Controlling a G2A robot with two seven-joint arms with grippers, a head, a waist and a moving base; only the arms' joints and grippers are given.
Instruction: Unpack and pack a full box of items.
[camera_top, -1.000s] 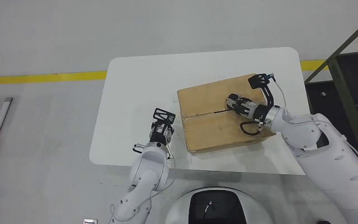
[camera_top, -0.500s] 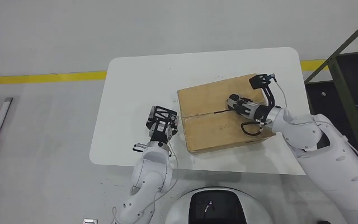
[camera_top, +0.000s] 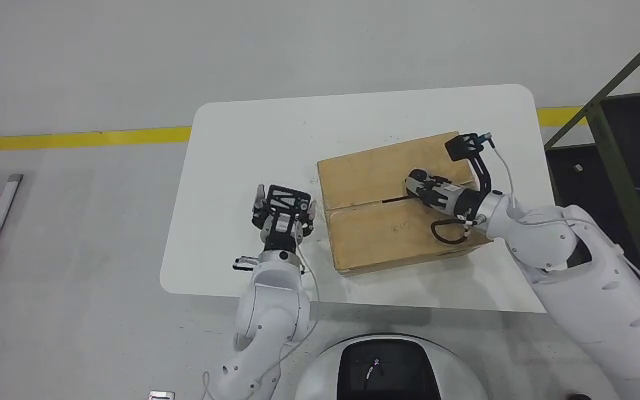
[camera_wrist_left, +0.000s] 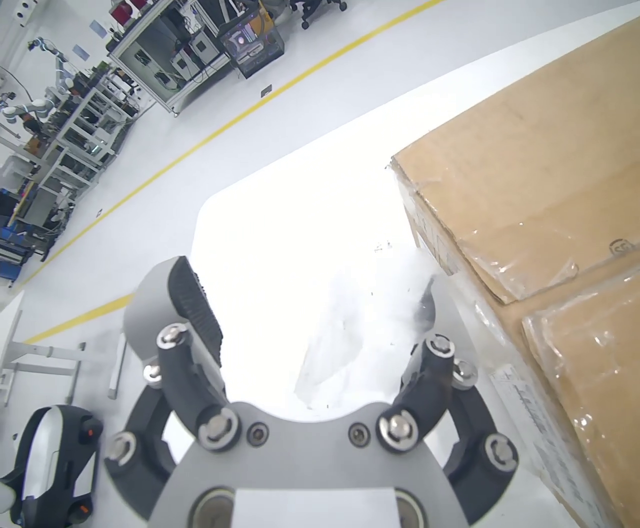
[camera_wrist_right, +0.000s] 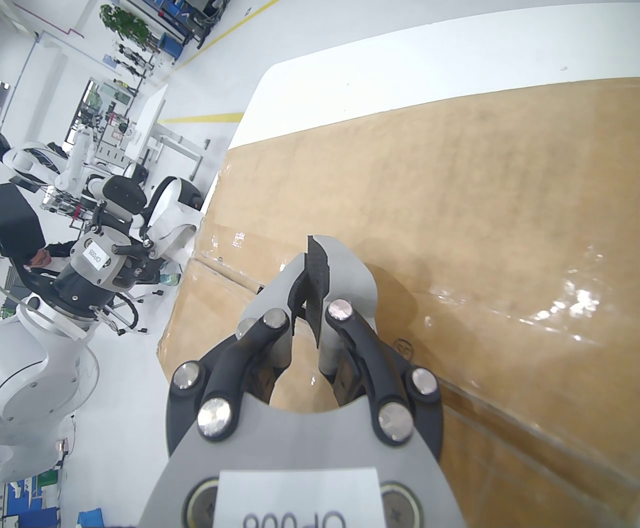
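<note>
A closed cardboard box (camera_top: 365, 180) taped with clear tape sits on the right half of the white table (camera_top: 250, 140). My right gripper (camera_top: 410, 186) is over the box top by the centre seam, its fingers shut with nothing between them; the right wrist view shows it (camera_wrist_right: 312, 252) low over the box (camera_wrist_right: 450, 175). My left gripper (camera_top: 283, 192) stands open above the table just left of the box's left side. In the left wrist view its (camera_wrist_left: 305, 285) fingers are spread wide and empty, with the box (camera_wrist_left: 525, 200) beside them.
A dark metal frame (camera_top: 603, 105) stands beyond the table's right edge. Bare tabletop lies left of the box and along the far edge. The box's near side lies close to the table's front edge.
My left gripper has opened wide and shifted slightly away from the box, toward the far-left. The right arm and the box have not moved.
</note>
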